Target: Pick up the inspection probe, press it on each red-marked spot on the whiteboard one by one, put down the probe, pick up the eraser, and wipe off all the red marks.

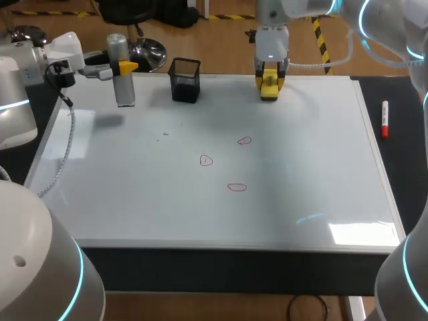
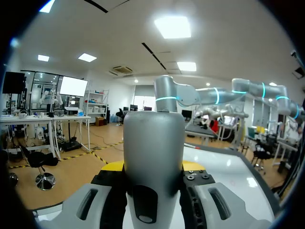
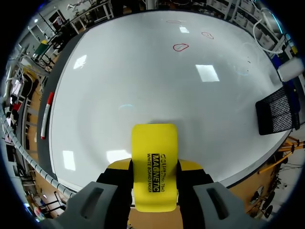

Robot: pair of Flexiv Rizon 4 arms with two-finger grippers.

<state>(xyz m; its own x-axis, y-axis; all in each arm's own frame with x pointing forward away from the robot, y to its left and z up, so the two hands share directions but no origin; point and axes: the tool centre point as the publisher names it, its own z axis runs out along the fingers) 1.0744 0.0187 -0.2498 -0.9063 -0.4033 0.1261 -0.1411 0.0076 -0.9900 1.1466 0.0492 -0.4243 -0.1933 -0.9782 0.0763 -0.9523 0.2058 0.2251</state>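
Beside the mesh cup (image 1: 185,80), left fingers (image 1: 127,67) grip probe (image 1: 124,90) (right fingers (image 3: 190,166): eraser (image 3: 154,164)).

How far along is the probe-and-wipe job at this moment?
Done: both tools are picked up. In hand: the left end effector is shut on the probe, held upright near the whiteboard's far left corner; the right end effector grips the eraser at the far edge. Left: all three red marks are unwiped; whether they were pressed cannot be told. The probe is not put down.
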